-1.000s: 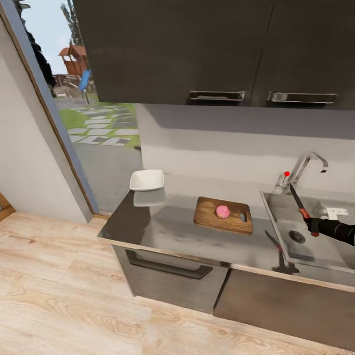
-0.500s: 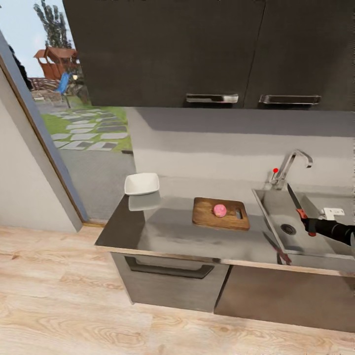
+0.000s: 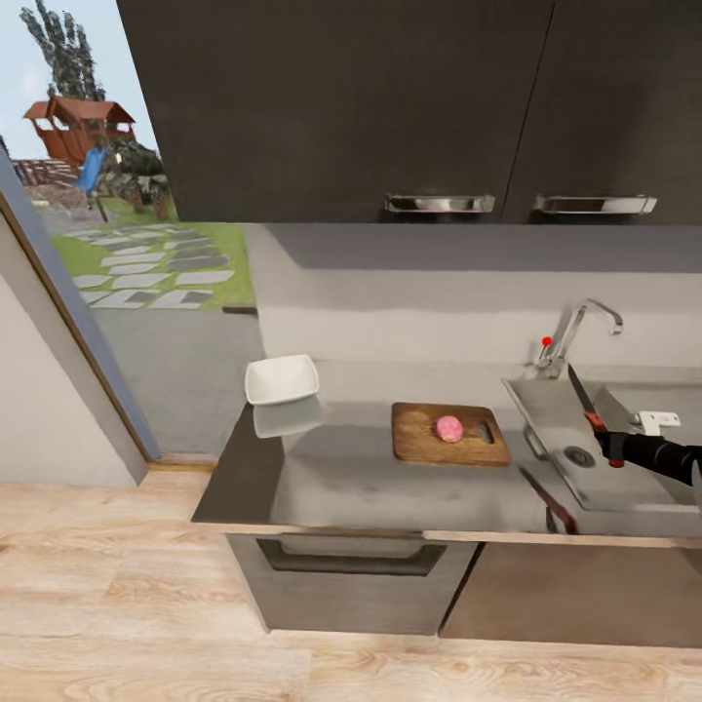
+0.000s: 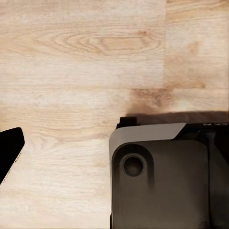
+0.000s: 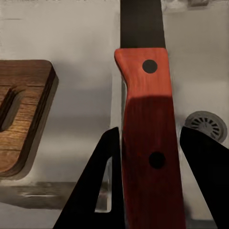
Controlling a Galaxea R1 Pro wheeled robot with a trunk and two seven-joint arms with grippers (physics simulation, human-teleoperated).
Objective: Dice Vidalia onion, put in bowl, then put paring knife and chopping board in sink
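Over the sink (image 3: 624, 483) at the counter's (image 3: 370, 478) right end, the right tool (image 3: 618, 450) grips the paring knife (image 3: 588, 407) by its red handle, blade pointing up and away toward the faucet (image 3: 577, 331) — the wrist view shows both fingers (image 5: 98, 191) pressed against the handle (image 5: 150, 143), the drain (image 5: 206, 125) just beyond. In the last second the knife has hardly shifted in the hand; what moved is the camera, the whole kitchen sliding as the robot squares up to the counter. The likely meaning: the base is settling before the cutting begins. The Vidalia onion (image 3: 449, 428) already sits whole and pink on the chopping board (image 3: 448, 435) near the counter's middle, just beside the sink's left rim, so dicing is judged the step at hand. The bowl (image 3: 281, 379) waits at the back left corner. The right arm reaches in low from the frame's right edge, forearm near level. The left tool's state cannot be told — its wrist camera looks down at wooden floor (image 4: 81, 71) and part of the robot's base (image 4: 162, 181).
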